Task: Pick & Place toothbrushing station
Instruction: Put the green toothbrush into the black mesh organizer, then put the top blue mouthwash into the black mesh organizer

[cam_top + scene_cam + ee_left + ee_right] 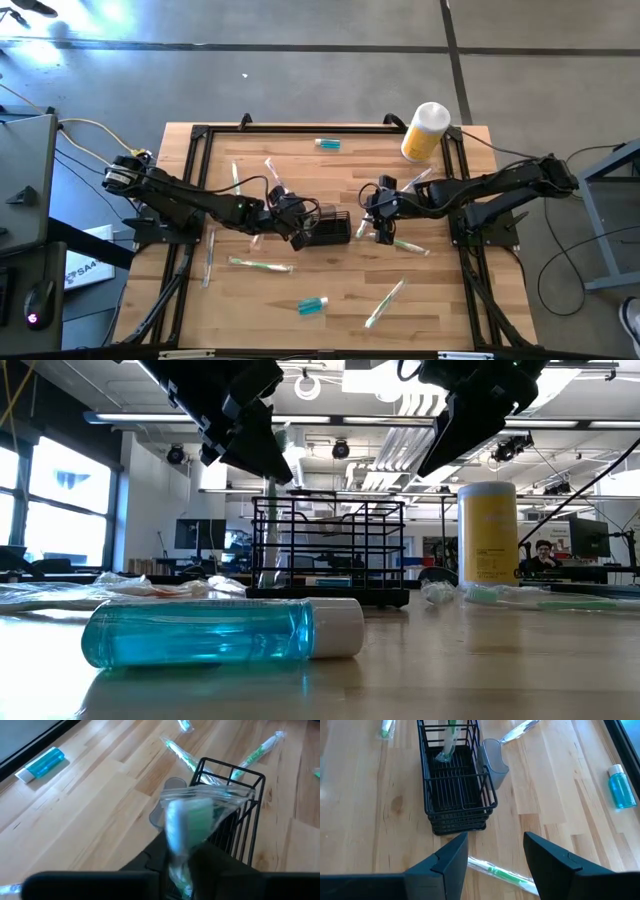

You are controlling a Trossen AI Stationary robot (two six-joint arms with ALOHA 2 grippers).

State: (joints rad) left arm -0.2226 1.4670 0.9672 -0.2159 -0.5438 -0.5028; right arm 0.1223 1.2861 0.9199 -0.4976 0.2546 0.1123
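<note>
Blue bottle (220, 632) before caddy (328, 550)

Lab or workshop: exposed ceiling ducts (400, 435), monitors (200, 533), concrete floor (300, 80).

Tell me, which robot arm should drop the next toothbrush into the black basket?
Probably the left. The left gripper holds a wrapped toothbrush right at the black wire caddy. The right gripper is open and empty.
</note>
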